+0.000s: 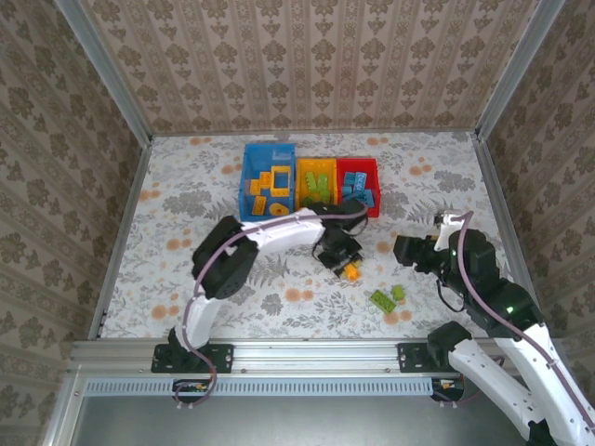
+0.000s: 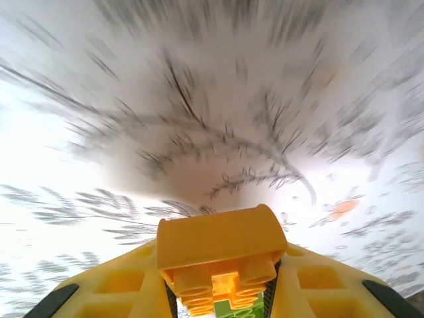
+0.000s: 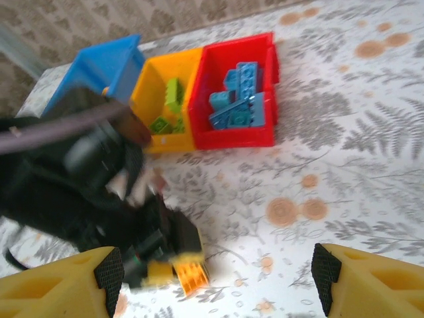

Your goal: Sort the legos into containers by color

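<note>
- gripping an orange lego [image 2: 222, 248], the left gripper [image 1: 340, 258] has its jaws narrow, pressed against the brick's two sides, low over the flowered table [image 1: 186, 279] and just in front of the bins.
- the left wrist view is smeared with blur, so i cannot tell whether the brick touches the table.
- the right gripper [image 3: 212, 285] hangs off to the right, well apart from the left one — jaws wide, nothing between them.
- three bins stand side by side at the far middle of the table: the blue bin [image 1: 251, 160] holds orange pieces [image 1: 263, 183], the orange-yellow bin [image 1: 316, 164] holds lime green pieces [image 1: 317, 186], and the red bin [image 3: 232, 136] holds blue pieces [image 3: 238, 99].
- loose on the table: two green legos [image 1: 381, 298] near the front.
</note>
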`<state>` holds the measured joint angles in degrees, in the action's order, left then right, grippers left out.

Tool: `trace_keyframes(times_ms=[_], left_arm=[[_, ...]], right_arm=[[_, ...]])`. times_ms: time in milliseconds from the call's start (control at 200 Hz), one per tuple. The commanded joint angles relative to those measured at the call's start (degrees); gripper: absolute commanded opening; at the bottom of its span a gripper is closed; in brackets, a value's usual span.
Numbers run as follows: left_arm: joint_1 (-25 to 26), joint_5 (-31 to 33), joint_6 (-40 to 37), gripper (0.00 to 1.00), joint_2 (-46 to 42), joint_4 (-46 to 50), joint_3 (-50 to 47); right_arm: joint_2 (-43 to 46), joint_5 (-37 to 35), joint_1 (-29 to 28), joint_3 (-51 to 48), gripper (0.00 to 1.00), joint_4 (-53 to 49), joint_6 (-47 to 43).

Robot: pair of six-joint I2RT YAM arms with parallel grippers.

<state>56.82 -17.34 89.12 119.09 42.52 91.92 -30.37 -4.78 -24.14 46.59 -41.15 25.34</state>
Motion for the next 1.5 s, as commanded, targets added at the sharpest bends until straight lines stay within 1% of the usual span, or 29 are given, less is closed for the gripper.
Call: trace_keyframes(times_ms=[0, 55, 115, 210, 285, 355, 455, 575, 690, 810, 895, 960, 1035, 1125, 1230, 1355, 1435, 1495], left_arm=[[-4.8, 12.4, -8.2, 0.29, -11.4, 9.4, -2.4], [-6.8, 15.6, -11.3, 0.29, -15.0, 11.5, -4.3], [-10.0, 18.4, -14.7, 0.28, -18.6, 13.7, -6.2], [-15.7, 22.6, -21.6, 0.28, -22.6, 15.6, -7.0], [-20.0, 25.0, -28.8, 0.28, -22.6, 17.1, -4.9], [-23.3, 26.4, -34.8, 0.28, -20.5, 17.4, -1.5], [-26.6, 27.4, -40.8, 0.28, -16.2, 15.3, 2.5], [-29.1, 27.2, -45.4, 0.28, -8.7, 13.9, 8.7], [-29.9, 26.6, -47.9, 0.28, -0.7, 14.7, 15.4], [-30.2, 25.7, -49.7, 0.30, 5.0, 14.9, 20.3], [-30.3, 25.8, -50.2, 0.32, 7.3, 15.4, 21.9], [-30.3, 25.2, -50.5, 0.37, 7.9, 15.2, 22.0], [-30.3, 24.5, -51.3, 0.46, 7.8, 14.9, 21.9], [-30.3, 24.2, -52.2, 0.53, 7.0, 15.1, 21.9], [-30.3, 24.4, -52.7, 0.62, 4.5, 15.8, 21.6], [-29.5, 24.3, -53.8, 0.66, -1.0, 15.0, 18.9], [-27.9, 23.3, -56.6, 0.67, -6.3, 12.7, 15.3], [-25.7, 21.0, -61.3, 0.68, -11.4, 8.8, 10.7]], right_arm=[[-1.2, 11.1, 0.2, -2.8, 0.77, 6.9, -1.2], [-2.8, 14.6, -0.1, -4.1, 0.76, 9.9, -1.0], [-4.8, 16.0, -1.1, -5.2, 0.76, 13.9, -1.1], [-8.9, 15.8, -3.8, -5.3, 0.76, 18.0, -1.9], [-13.0, 15.0, -6.0, -4.4, 0.76, 20.1, -2.5], [-16.8, 14.0, -7.9, -3.2, 0.76, 22.0, -2.5], [-21.2, 13.4, -9.3, -2.0, 0.76, 24.8, -1.9], [-24.2, 13.0, -9.4, -1.4, 0.76, 27.4, -0.6], [-26.1, 11.9, -9.4, -0.7, 0.77, 26.5, -0.4], [-27.3, 8.9, -9.2, 1.1, 0.77, 21.8, 0.6], [-27.9, 5.8, -8.3, 2.3, 0.78, 16.6, 3.7], [-28.3, 4.7, -6.8, 2.9, 0.77, 12.3, 6.5], [-28.0, 4.2, -5.0, 3.0, 0.77, 7.7, 9.7], [-27.4, 3.7, -3.8, 3.1, 0.76, 3.4, 12.9], [-27.7, 2.5, -3.2, 4.2, 0.74, -3.4, 17.3], [-30.9, 1.5, -3.1, 5.8, 0.70, -14.6, 22.4], [-32.7, 0.8, -3.0, 5.7, 0.70, -20.0, 25.0], [-33.0, 0.0, -2.8, 4.9, 0.71, -21.8, 27.1]])
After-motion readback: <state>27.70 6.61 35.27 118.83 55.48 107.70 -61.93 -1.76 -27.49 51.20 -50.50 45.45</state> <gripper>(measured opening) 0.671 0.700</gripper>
